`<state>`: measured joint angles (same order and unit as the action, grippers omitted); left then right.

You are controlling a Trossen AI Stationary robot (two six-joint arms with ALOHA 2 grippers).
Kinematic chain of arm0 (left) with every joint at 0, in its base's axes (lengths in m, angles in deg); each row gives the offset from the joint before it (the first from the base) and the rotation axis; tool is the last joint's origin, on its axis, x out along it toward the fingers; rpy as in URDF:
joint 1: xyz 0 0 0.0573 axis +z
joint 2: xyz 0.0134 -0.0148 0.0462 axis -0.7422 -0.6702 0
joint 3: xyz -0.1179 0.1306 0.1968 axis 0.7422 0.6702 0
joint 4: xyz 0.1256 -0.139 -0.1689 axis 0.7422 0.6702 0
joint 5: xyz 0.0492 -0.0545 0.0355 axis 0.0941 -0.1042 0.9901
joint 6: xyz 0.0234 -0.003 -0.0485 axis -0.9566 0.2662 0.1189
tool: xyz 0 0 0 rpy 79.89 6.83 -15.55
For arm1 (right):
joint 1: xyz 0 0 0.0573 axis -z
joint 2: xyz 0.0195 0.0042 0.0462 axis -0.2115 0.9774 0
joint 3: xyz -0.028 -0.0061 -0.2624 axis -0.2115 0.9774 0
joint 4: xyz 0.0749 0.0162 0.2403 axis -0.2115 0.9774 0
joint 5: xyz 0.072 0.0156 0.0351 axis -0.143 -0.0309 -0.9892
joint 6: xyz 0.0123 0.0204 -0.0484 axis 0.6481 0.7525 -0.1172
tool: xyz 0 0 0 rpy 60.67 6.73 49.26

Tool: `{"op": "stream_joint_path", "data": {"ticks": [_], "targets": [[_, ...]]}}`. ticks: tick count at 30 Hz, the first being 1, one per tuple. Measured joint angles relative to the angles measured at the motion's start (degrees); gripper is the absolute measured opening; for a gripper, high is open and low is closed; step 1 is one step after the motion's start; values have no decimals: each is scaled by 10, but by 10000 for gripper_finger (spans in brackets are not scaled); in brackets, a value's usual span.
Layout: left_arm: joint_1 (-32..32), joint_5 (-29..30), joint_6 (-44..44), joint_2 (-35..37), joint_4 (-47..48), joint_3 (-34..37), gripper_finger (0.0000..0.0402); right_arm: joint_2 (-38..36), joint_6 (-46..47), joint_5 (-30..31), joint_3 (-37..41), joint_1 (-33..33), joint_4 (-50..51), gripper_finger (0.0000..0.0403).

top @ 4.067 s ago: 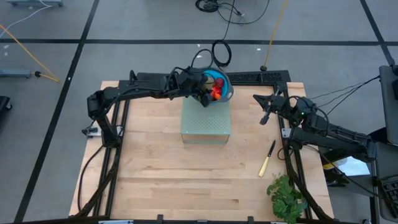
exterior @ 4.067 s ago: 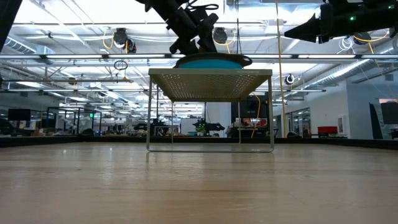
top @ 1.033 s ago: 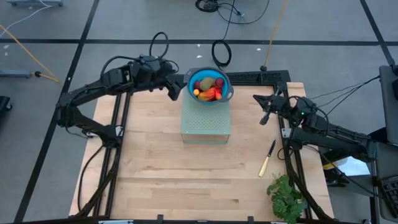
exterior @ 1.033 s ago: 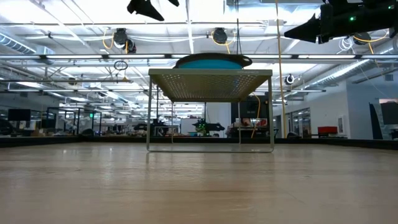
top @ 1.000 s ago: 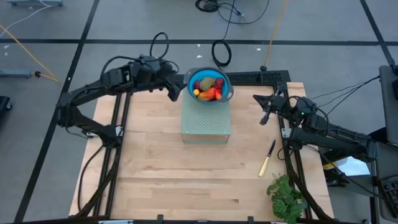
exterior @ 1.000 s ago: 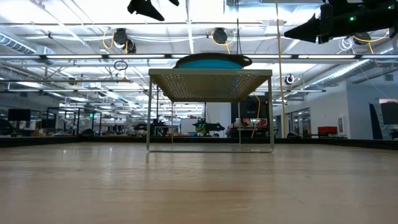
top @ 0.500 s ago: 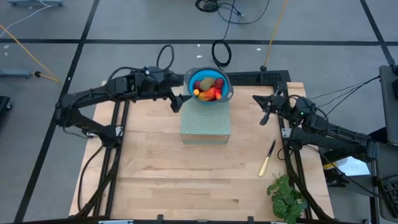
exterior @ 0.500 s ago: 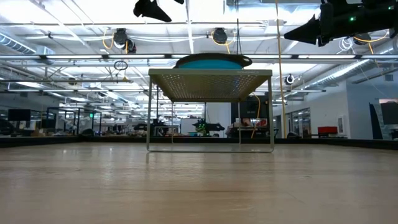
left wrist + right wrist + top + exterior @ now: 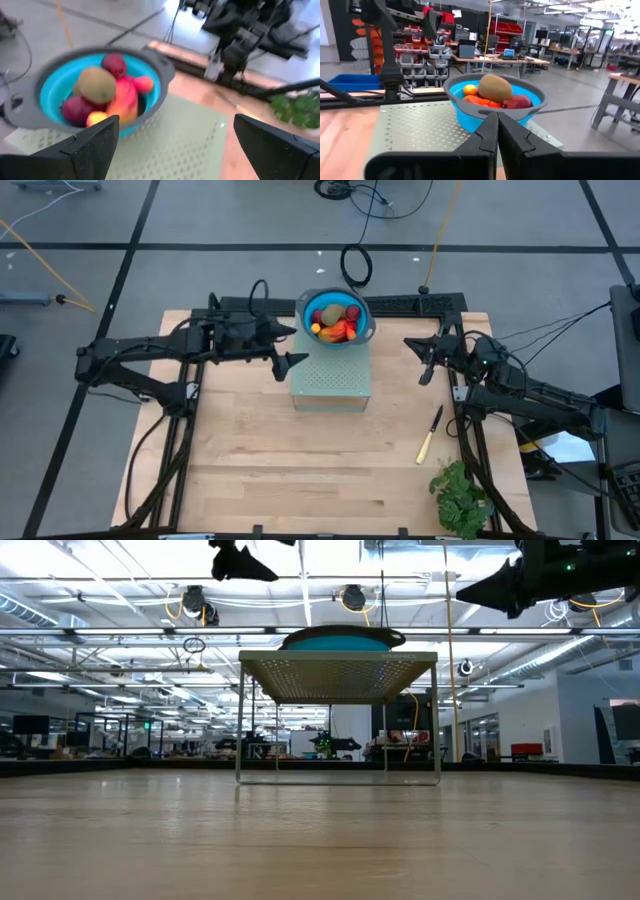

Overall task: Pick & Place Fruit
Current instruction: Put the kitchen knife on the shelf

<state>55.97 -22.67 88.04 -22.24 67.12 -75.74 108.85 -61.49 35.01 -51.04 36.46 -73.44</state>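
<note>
fruit all in the bowl, left gripper clear beside the rack

while the fruit [image 9: 336,321] sits heaped in the blue bowl [image 9: 361,313] on top of the perforated rack [image 9: 331,378], the left gripper [image 9: 287,350] hangs just beside the rack's left side, its fingers spread wide and holding nothing. the left wrist view shows the brownish-green oval [image 9: 96,85], two dark red round pieces and the orange-red ones together inside the bowl, with none visible outside it. judged from this, the placing step looks done or nearly done, and the left arm appears to be in the clear-off part of the job. if another piece is due, the next move calls for finding it first, since no loose fruit shows on the table; otherwise it calls only for parking the arm away from the rack without brushing the bowl's grey rim.

the right gripper [image 9: 427,352] waits well to the right of the rack, fingers pressed together and empty, pointed toward the bowl.

the rack stands on a pale wooden table [image 9: 260,470] edged by black framing. a yellow-handled knife [image 9: 430,434] lies to the right of the rack, and a leafy green bunch [image 9: 460,498] lies farther off beyond the knife. past the rack, the low view shows a large open workshop with ceiling lights, benches and shelving.
</note>
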Motion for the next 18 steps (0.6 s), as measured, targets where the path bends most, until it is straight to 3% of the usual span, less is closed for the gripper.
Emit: {"op": "stream_joint_path", "data": {"ticks": [18], "targets": [[-60,36,27,168,-142,235,392,46,99,-29,0,0,2,4]]}}
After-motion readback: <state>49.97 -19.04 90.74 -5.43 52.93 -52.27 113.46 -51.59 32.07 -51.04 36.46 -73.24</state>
